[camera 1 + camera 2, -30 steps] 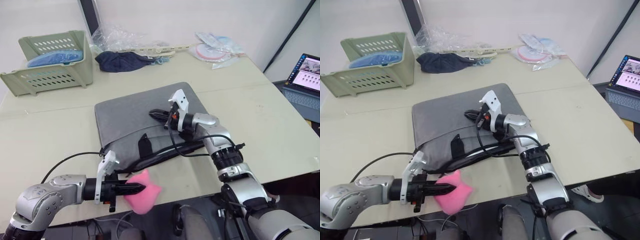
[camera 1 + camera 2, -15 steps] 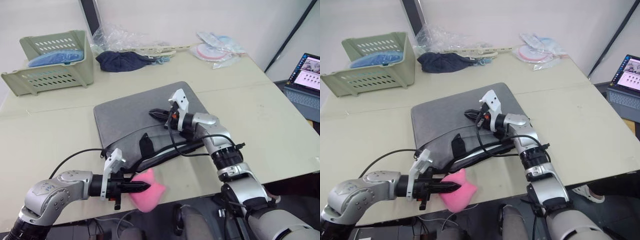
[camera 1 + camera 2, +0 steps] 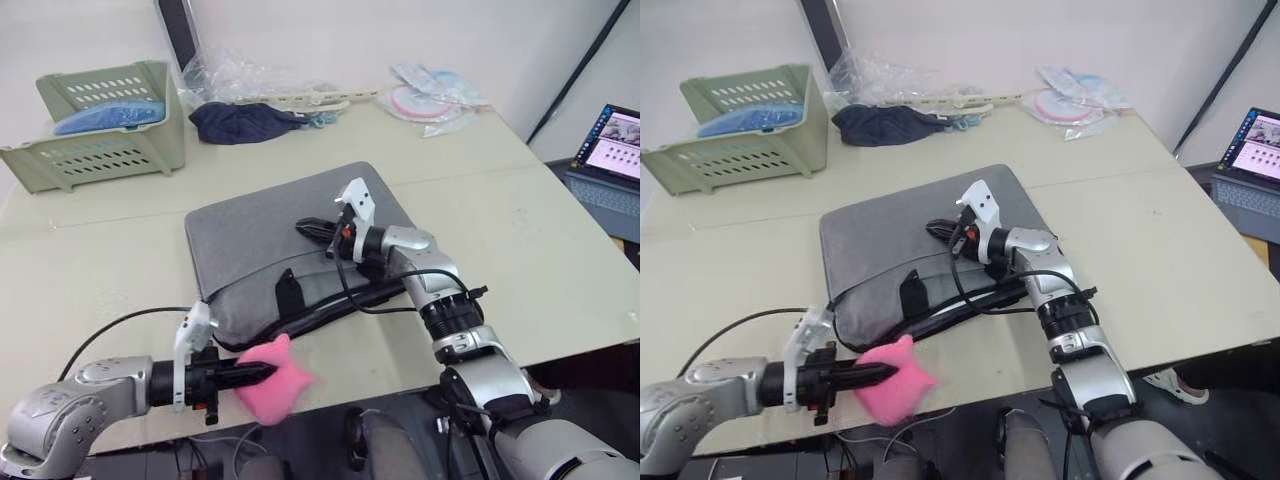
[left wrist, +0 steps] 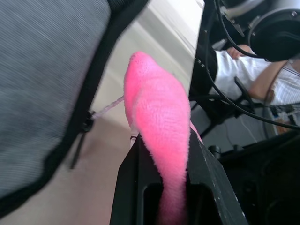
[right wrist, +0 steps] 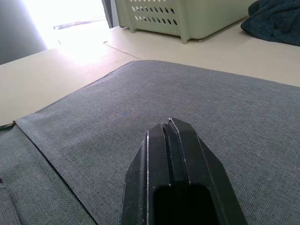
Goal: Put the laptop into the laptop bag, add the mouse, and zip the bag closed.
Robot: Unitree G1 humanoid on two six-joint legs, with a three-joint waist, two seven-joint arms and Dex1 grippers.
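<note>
The grey laptop bag (image 3: 260,235) lies flat in the middle of the table, its black strap handles (image 3: 290,292) along the near side. At the table's near edge my left gripper (image 3: 262,372) is shut on the bag's pink fluffy charm (image 3: 275,370), which is pinched between the fingers (image 4: 136,173) in the left wrist view. A thin cord runs from the charm to the zip pull (image 4: 84,129) at the bag's black edge. My right gripper (image 3: 302,228) is shut and empty, resting low over the middle of the bag (image 5: 187,93). The laptop and the mouse are out of view.
A pale green basket (image 3: 100,125) stands at the back left, with a dark blue cloth bundle (image 3: 245,122) and clear plastic bags (image 3: 430,100) along the back. An open dark computer with a lit screen (image 3: 610,160) sits beyond the table's right edge.
My left gripper has drawn back a little to the left along the near edge, still pinching the pink charm. The right gripper has stayed on the bag.
</note>
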